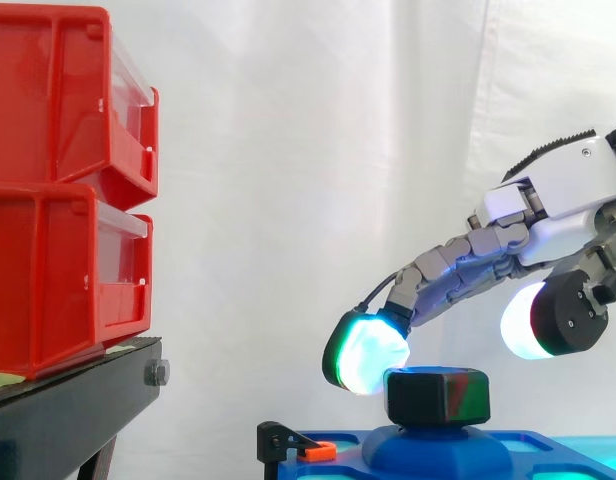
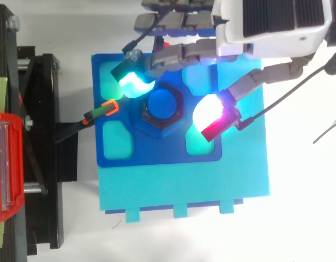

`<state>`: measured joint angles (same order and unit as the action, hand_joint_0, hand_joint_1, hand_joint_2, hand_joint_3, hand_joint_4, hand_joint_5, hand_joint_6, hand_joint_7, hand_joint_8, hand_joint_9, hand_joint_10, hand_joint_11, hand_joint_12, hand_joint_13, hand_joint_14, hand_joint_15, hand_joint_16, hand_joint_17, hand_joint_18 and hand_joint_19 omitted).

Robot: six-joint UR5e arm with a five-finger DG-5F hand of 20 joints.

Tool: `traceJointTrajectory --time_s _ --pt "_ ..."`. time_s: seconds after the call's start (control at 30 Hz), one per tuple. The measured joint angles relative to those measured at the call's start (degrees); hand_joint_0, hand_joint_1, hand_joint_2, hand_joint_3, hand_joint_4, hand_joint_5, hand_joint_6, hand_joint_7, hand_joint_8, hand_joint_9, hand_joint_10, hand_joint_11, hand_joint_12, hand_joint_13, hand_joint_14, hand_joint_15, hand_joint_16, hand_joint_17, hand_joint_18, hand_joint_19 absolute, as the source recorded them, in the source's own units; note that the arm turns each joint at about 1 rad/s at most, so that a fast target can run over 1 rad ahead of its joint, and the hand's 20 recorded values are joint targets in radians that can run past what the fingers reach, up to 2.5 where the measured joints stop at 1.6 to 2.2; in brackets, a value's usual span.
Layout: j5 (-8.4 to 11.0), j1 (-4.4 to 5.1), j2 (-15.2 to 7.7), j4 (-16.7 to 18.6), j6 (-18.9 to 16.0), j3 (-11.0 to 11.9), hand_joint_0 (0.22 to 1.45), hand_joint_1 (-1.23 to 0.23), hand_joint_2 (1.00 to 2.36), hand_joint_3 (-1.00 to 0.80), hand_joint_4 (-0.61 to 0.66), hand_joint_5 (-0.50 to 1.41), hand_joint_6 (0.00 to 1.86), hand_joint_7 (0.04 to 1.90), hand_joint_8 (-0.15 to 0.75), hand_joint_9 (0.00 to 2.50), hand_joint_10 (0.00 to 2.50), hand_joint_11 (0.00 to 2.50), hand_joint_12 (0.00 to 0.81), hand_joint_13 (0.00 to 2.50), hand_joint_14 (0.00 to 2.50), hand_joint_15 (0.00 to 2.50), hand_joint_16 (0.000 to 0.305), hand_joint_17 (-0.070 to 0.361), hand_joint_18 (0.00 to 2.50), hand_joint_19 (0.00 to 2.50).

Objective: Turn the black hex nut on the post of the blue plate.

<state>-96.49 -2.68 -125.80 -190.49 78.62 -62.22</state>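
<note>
The black hex nut (image 1: 435,396) sits on the round blue post (image 2: 161,105) in the middle of the blue plate (image 2: 157,155). From the right, my hand (image 1: 573,195) reaches over it with its fingers nearly straight. One fingertip (image 1: 366,352), glowing cyan-green, rests against the nut's upper left edge. The thumb pad (image 2: 210,117), glowing white and red, hangs to the right of the nut (image 2: 177,123), slightly apart from it and higher. The nut lies between finger and thumb but is not pinched.
Two red bins (image 1: 58,190) are stacked on a black stand (image 1: 78,400) at the left. A black clamp arm with an orange tip (image 2: 108,107) reaches onto the plate's left edge. The blue plate lies on a larger cyan base (image 2: 184,185).
</note>
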Motion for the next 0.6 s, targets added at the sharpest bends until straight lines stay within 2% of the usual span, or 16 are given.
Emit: traceJointTrajectory --time_s 0.2,0.3,0.43,0.6 --pt "-2.2 -1.59 0.0 0.5 0.4 0.0 0.48 -0.37 1.0 -0.5 0.13 -0.22 0.5 0.69 0.194 0.16 0.0 0.0 0.336 0.19 0.0 0.0 0.059 0.134 0.0 0.08" --pt "-2.87 -1.99 0.0 1.0 0.5 0.2 0.48 -0.37 1.0 -0.5 0.13 -0.22 0.5 0.69 0.194 0.16 0.0 0.0 0.338 0.19 0.0 0.0 0.059 0.134 0.0 0.08" --pt "-3.19 -2.18 0.0 1.4 0.4 0.8 0.48 -0.37 1.0 -0.5 0.13 -0.22 0.5 0.69 0.194 0.16 0.0 0.0 0.337 0.19 0.0 0.0 0.059 0.133 0.0 0.08" --pt "-3.21 -1.95 0.0 1.6 0.4 2.0 0.48 -0.37 1.0 -0.5 0.13 -0.22 0.5 0.69 0.194 0.16 0.0 0.0 0.337 0.19 0.0 0.0 0.059 0.133 0.0 0.08"
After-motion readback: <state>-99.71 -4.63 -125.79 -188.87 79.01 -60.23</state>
